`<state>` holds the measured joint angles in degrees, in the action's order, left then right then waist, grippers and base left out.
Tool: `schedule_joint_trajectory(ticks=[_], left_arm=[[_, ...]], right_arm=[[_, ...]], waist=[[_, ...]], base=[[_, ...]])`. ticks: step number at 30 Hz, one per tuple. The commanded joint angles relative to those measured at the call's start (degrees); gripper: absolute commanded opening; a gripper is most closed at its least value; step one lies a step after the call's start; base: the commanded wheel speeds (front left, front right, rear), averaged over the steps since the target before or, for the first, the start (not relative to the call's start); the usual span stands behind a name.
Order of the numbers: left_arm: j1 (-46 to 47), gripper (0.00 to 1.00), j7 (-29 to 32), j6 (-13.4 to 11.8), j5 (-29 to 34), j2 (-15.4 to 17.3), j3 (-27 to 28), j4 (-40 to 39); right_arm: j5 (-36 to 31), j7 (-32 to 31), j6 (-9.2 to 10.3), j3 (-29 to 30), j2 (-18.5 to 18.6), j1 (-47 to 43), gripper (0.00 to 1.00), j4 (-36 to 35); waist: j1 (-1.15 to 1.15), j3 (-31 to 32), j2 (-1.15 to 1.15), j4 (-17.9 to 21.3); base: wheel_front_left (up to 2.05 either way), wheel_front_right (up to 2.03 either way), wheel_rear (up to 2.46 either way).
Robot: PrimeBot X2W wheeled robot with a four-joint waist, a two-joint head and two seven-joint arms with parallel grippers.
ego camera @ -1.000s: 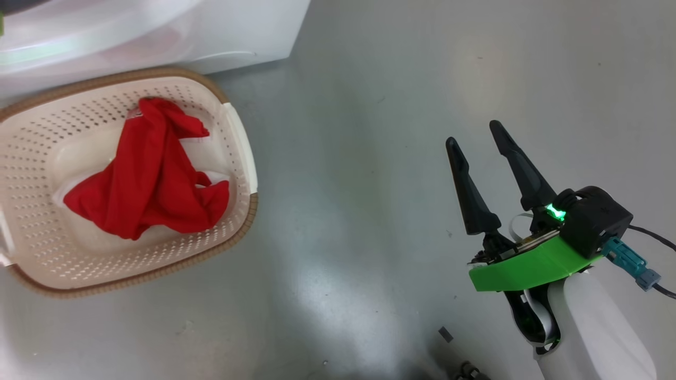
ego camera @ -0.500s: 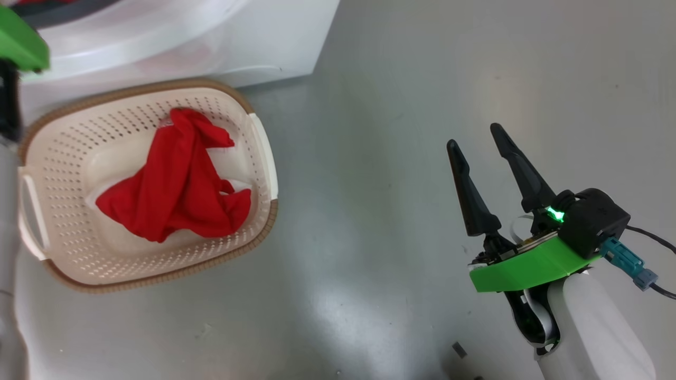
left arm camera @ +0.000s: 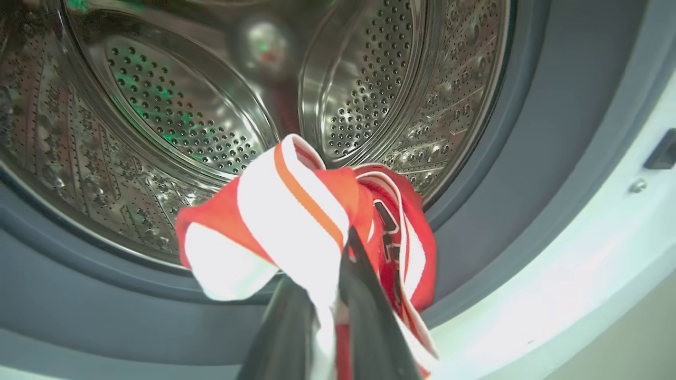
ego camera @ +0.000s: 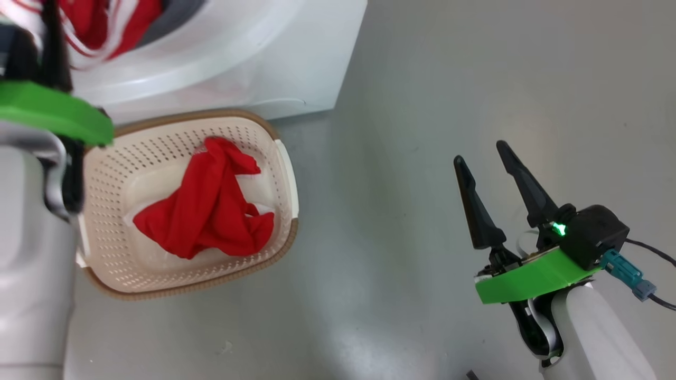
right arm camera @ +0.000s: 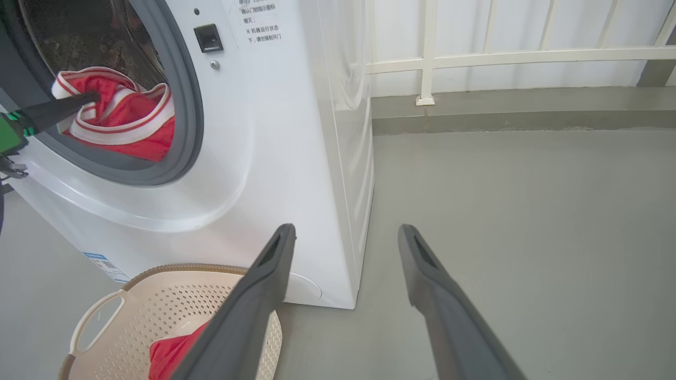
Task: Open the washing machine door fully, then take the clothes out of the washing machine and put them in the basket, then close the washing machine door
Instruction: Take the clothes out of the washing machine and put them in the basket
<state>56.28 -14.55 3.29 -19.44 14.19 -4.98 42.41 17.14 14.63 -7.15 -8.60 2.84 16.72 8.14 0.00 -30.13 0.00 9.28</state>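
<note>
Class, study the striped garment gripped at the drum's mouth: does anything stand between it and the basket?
Only the grey gasket lip below the striped garment in the left gripper. The basket lies open, holding one plain red garment.

Small Chinese print on washing machine [right arm camera: 274, 158] sticker [right arm camera: 257, 24].

Left gripper [left arm camera: 338, 264] extended forward, jaws clamped, right gripper [ego camera: 479, 150] low, jaws spread wide
</note>
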Motion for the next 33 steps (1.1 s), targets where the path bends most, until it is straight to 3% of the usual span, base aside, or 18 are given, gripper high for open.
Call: schedule_joint_trajectory(ticks=[1, 8, 18, 33], left_arm=[[-1.6, 0.0, -0.4, -0.5, -0.5, 2.2, 1.6, -2.6], [-8.8, 0.0, -0.4, -1.5, -0.8, 1.4, 1.8, -11.3], [-20.1, 0.0, 1.3, -4.8, -0.1, 1.0, 1.0, -25.8], [-32.2, 0.0, 2.4, -6.6, -1.5, -1.1, -0.5, -38.2]], right_arm=[[-0.2, 0.4, -0.34, -1.1, 0.0, -1.3, 1.0, -1.1], [-0.4, 0.4, -0.34, -0.4, 0.0, -2.3, 1.0, -1.2], [-0.9, 0.4, -0.34, 1.6, 0.0, -4.2, 1.0, -1.7], [-1.4, 0.4, -0.34, 3.6, 0.0, -6.8, 1.0, -2.0]], waist=[[0.0, 1.4, 0.0, -0.8], [0.0, 4.0, 0.0, -1.6], [0.0, 7.7, 0.0, -3.0], [0.0, 13.0, 0.0, -6.5]], base=[[0.0, 0.0, 0.0], [0.0, 0.0, 0.0], [0.0, 0.0, 0.0], [0.0, 0.0, 0.0]])
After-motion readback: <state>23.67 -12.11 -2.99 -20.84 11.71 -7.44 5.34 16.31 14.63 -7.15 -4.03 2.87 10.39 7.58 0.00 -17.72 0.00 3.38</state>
